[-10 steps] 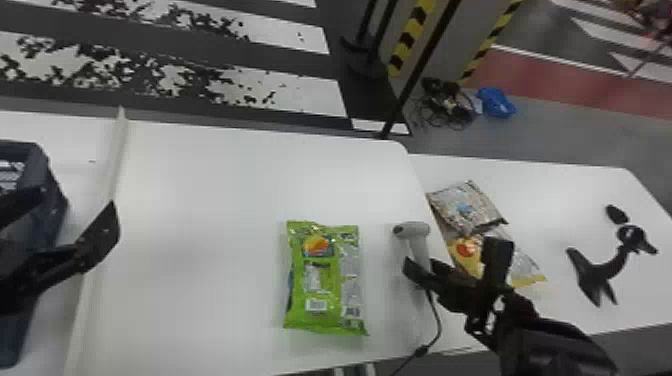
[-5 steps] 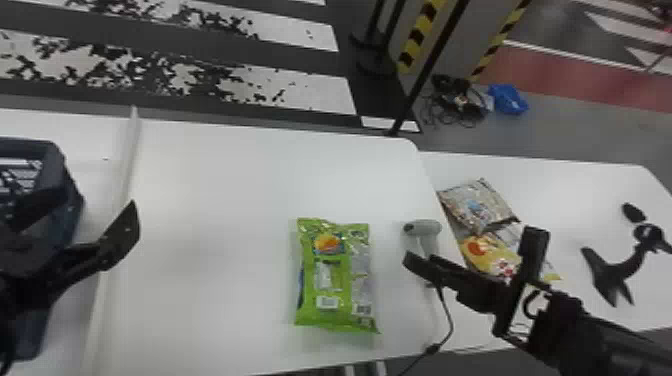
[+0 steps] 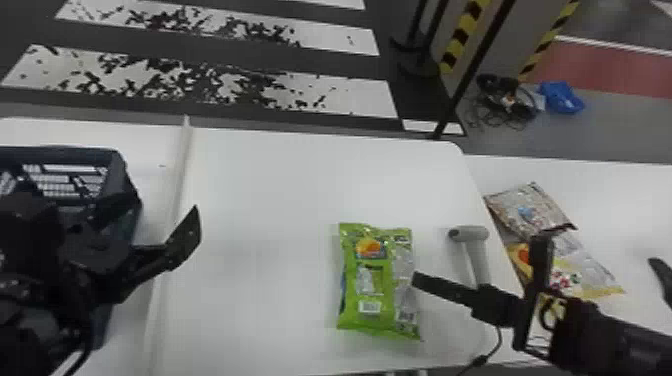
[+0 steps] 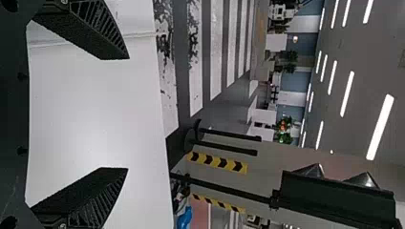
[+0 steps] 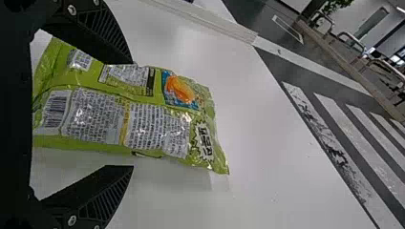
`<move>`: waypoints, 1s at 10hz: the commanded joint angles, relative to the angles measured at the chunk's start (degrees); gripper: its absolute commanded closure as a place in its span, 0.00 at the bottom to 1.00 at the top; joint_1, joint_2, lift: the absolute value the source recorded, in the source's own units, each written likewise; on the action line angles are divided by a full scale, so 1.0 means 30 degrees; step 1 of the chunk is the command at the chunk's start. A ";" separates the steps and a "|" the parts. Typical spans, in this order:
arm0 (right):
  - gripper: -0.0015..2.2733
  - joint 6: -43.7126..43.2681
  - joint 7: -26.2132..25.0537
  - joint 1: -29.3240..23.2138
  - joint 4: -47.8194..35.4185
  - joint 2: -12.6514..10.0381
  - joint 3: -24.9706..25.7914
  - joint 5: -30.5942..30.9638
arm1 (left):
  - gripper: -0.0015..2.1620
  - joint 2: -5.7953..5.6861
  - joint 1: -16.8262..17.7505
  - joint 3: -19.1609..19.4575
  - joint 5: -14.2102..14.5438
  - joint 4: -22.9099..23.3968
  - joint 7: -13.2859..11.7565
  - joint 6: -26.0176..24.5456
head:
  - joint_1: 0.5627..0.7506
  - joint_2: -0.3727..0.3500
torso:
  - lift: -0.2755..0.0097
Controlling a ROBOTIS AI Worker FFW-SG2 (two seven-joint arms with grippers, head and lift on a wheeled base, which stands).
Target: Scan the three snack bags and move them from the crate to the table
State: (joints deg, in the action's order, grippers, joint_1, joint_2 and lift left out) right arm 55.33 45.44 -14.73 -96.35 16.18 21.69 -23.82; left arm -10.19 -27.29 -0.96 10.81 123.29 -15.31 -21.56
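Note:
In the head view my left gripper (image 3: pixel 157 212) is open over the near right side of the dark crate (image 3: pixel 120 175); the left wrist view has nothing between that gripper's fingertips (image 4: pixel 127 113). A green snack bag (image 3: pixel 370 280) lies flat on the white table. Just right of it, my open right gripper (image 3: pixel 492 255) hangs over the handle of the white scanner (image 3: pixel 470 234). Seen from the right wrist, the green bag (image 5: pixel 157 109) lies beyond the spread right gripper (image 5: pixel 131 114), not held. A brown-silver bag (image 3: pixel 530 210) and a yellow bag (image 3: pixel 565 280) lie on the right-hand table.
A pale raised strip (image 3: pixel 172 220) runs between the crate and the green bag. The scanner's dark cable (image 3: pixel 495 345) trails toward the near edge. A black object (image 3: pixel 662 275) lies at the far right. Behind the tables stands a dark pole (image 3: pixel 470 75).
The head view has turned left, bringing in more of the crate. My right gripper has opened wider and shifted left over the table, closer to the green bag.

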 commanded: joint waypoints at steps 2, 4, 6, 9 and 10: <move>0.05 -0.3280 0.0001 0.1189 0.2789 0.0025 -0.1137 0.1318 | 0.01 -0.0147 -0.0043 0.0027 0.0000 0.0037 -0.0024 -0.0009 | 0.70 0.25 | 0.75; 0.05 -0.3866 0.0265 0.1716 0.3668 0.0025 -0.1753 0.1846 | 0.01 -0.0147 -0.0072 -0.0032 0.0000 0.0008 -0.0024 -0.0009 | 0.70 0.25 | 0.75; 0.16 -0.3983 0.0265 0.2097 0.3844 0.0025 -0.2778 0.2871 | 0.01 -0.0147 0.0016 -0.0179 0.0000 -0.0109 0.0005 0.0049 | 0.70 0.26 | 0.75; 0.96 -0.3983 0.0382 0.2361 0.4049 0.0084 -0.3422 0.4131 | 0.01 -0.0147 0.0016 -0.0179 0.0000 -0.0226 0.0005 0.0049 | 0.70 0.29 | 0.75; 0.96 -0.3925 0.0382 0.1892 0.3287 0.0113 -0.3188 0.3838 | 0.01 -0.0147 0.0016 -0.0266 -0.0234 -0.0109 0.0035 -0.0009 | 0.70 0.29 | 0.75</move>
State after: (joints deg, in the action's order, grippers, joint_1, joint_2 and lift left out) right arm 43.53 46.60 -8.25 -85.30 16.45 11.75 -11.85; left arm -10.63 -27.24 -1.63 10.48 122.70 -15.18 -21.46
